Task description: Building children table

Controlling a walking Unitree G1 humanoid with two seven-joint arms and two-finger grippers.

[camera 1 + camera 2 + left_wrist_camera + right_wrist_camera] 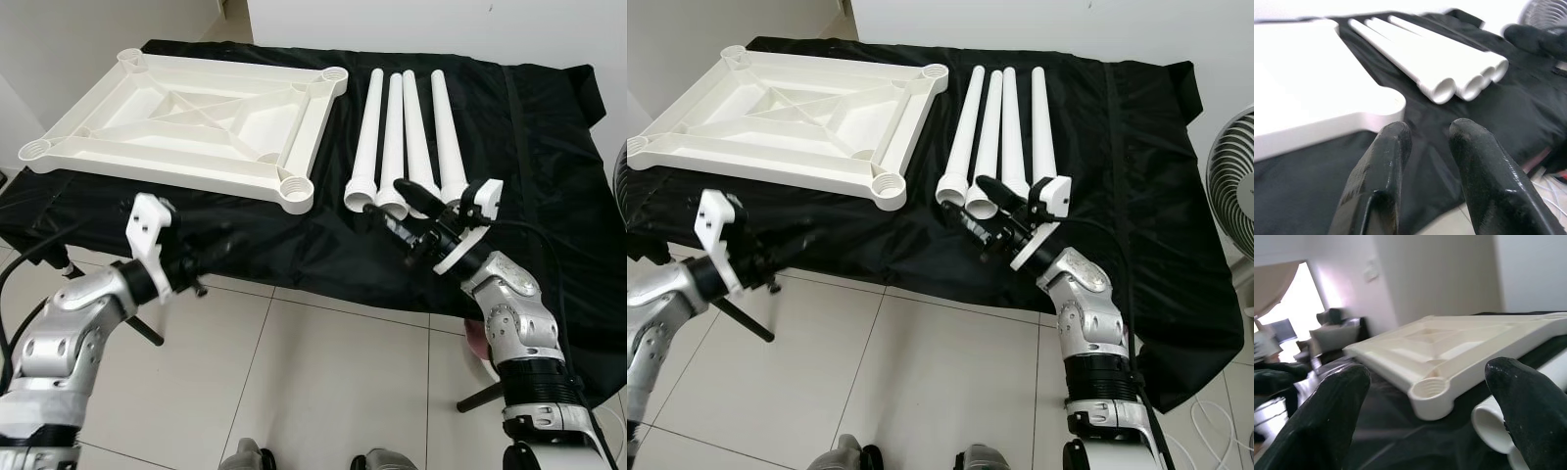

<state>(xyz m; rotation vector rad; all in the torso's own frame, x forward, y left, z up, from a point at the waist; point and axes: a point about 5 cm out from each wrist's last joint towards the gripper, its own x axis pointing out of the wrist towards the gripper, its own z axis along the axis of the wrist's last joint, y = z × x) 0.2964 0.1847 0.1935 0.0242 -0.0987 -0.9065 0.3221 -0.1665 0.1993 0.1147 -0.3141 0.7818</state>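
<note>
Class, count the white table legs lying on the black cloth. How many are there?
4: the white table legs lie side by side on the black cloth, right of the upturned tabletop. None seem hidden.

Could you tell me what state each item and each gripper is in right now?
table top: upside down on the black cloth, all four corner sockets empty.
four legs: lying side by side on the cloth, none fitted.
black cloth: spread over the work surface.
left gripper: open narrowly, empty, at the cloth's near edge.
right gripper: open wide, empty, at the legs' near ends.

No readable text, labels, brands, numbers or signs on anything in view.
</note>
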